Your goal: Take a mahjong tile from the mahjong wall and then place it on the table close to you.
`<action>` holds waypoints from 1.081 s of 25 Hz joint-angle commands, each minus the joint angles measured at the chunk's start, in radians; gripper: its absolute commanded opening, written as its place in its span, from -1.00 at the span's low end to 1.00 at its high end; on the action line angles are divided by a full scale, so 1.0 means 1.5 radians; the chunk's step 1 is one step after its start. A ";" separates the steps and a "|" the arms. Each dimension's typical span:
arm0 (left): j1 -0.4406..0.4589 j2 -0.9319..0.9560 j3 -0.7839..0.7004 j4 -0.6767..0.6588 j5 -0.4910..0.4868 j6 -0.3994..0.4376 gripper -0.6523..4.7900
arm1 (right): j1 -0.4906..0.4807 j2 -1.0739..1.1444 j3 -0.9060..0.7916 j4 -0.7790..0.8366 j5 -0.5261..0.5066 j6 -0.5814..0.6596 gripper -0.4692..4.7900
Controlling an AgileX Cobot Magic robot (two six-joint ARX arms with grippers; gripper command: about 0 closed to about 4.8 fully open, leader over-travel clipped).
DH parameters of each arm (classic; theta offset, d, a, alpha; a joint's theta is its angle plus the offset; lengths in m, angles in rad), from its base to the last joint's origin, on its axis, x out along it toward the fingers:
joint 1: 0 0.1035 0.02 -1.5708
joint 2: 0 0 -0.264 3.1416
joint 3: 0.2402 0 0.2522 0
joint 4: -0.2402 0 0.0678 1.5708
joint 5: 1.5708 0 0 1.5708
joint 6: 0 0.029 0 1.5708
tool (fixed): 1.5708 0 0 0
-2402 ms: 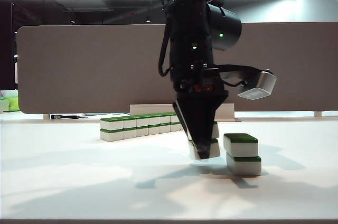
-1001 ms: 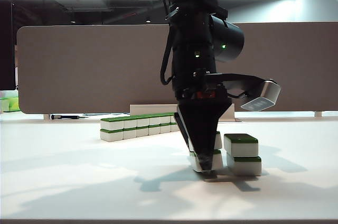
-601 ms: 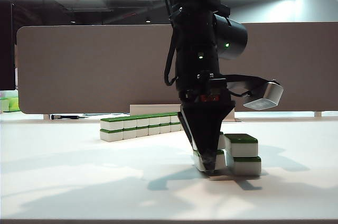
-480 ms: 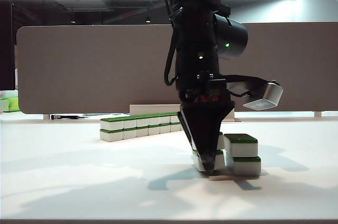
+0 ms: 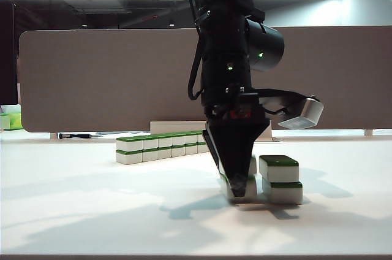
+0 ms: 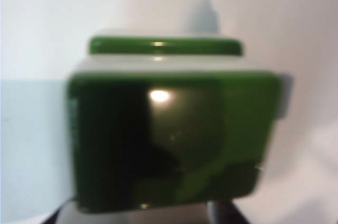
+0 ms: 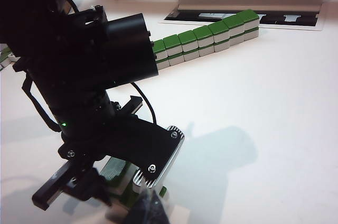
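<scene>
No writing can be read anywhere. The left end effector (image 5: 239, 187) points straight down around a green-topped tile (image 5: 248, 187) on the table (image 5: 92, 211), just beside a two-high stack (image 5: 281, 178), but whether it grips or has let go I cannot tell. The right end effector is out of sight, and the mahjong wall (image 5: 162, 145) stands further back.

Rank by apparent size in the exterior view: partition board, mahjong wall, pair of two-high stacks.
1. Partition board, by far the largest.
2. Mahjong wall.
3. Pair of two-high stacks, though nearer the camera and partly hidden by the left gripper.
</scene>
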 commanded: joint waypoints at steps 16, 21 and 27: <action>0.003 0.026 -0.016 -0.106 -0.033 -0.030 0.62 | 0.000 -0.001 0.003 0.011 0.001 0.000 -0.83; 0.003 0.026 -0.007 -0.106 -0.051 -0.030 0.62 | 0.000 -0.001 0.003 0.011 0.001 0.000 -0.83; 0.003 0.026 0.058 -0.106 -0.109 -0.048 0.61 | 0.000 -0.001 0.003 0.011 0.001 0.000 -0.83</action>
